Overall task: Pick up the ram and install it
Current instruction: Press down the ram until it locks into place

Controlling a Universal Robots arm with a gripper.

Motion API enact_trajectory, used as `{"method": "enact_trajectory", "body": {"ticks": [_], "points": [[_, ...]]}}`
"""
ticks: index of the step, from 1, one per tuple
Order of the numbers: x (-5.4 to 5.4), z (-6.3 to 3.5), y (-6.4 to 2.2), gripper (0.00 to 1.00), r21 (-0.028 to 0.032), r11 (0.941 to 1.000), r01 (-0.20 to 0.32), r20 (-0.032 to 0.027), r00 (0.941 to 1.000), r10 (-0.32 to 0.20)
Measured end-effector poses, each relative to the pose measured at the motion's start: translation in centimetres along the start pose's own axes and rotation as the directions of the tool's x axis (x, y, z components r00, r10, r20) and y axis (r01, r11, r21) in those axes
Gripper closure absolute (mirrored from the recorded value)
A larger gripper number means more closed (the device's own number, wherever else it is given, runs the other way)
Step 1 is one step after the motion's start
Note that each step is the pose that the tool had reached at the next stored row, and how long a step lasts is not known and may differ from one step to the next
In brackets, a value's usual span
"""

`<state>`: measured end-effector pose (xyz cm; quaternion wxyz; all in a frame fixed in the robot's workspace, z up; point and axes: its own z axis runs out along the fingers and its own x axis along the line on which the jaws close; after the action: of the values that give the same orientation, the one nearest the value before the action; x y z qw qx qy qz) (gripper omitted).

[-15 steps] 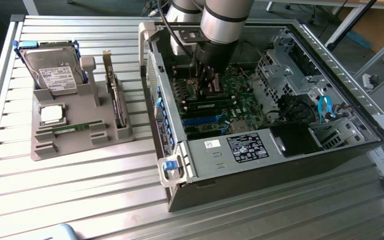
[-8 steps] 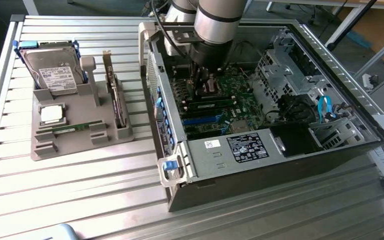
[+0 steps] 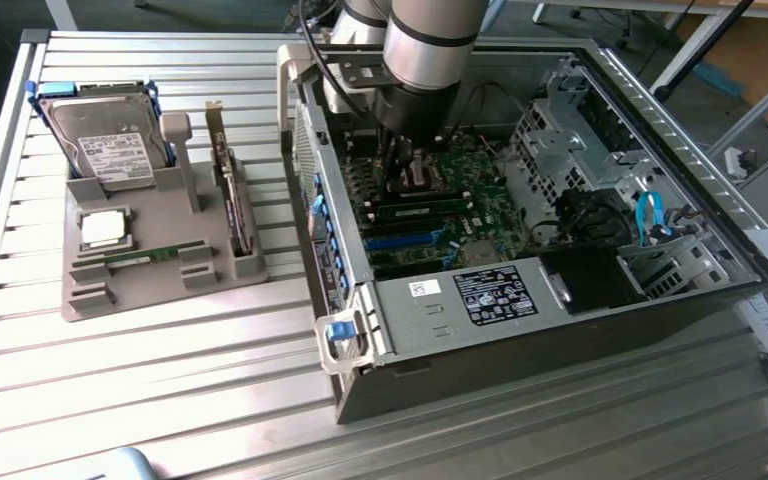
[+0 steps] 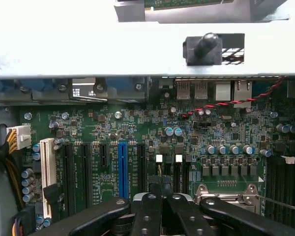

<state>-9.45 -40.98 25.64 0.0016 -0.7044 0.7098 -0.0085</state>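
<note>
One ram (image 3: 137, 257), a thin green stick, lies flat in the grey holder (image 3: 157, 295) at the exterior view's left. A second ram (image 3: 424, 211) sits along the slots on the motherboard inside the open computer case (image 3: 491, 300). My gripper (image 3: 408, 172) reaches down into the case right behind that stick. In the wrist view the gripper (image 4: 161, 192) is shut, its black fingers (image 4: 148, 214) pressed together over two dark slots with white latches (image 4: 160, 158). Whether the tips touch the stick is hidden.
The holder also carries a hard drive (image 3: 107, 140), a square silver processor chip (image 3: 101, 228) and an upright dark expansion card (image 3: 231, 195). Beside the gripper are a blue slot (image 4: 122, 167) and the processor socket (image 4: 228, 194). Drive cages and a blue cable (image 3: 648, 215) crowd the case's far side.
</note>
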Motion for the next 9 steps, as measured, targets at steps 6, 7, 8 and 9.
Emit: {"method": "enact_trajectory", "body": {"ticks": [6,7,8,9], "points": [[0.0,0.34,0.01,0.89,0.0,1.0,0.0,0.0002,1.0,0.0],[0.0,0.34,0.01,0.89,0.0,1.0,0.0,0.0002,1.0,0.0],[0.0,0.34,0.01,0.89,0.0,1.0,0.0,0.0002,1.0,0.0],[0.0,0.34,0.01,0.89,-0.0001,1.0,0.0,0.0001,1.0,0.0]]}}
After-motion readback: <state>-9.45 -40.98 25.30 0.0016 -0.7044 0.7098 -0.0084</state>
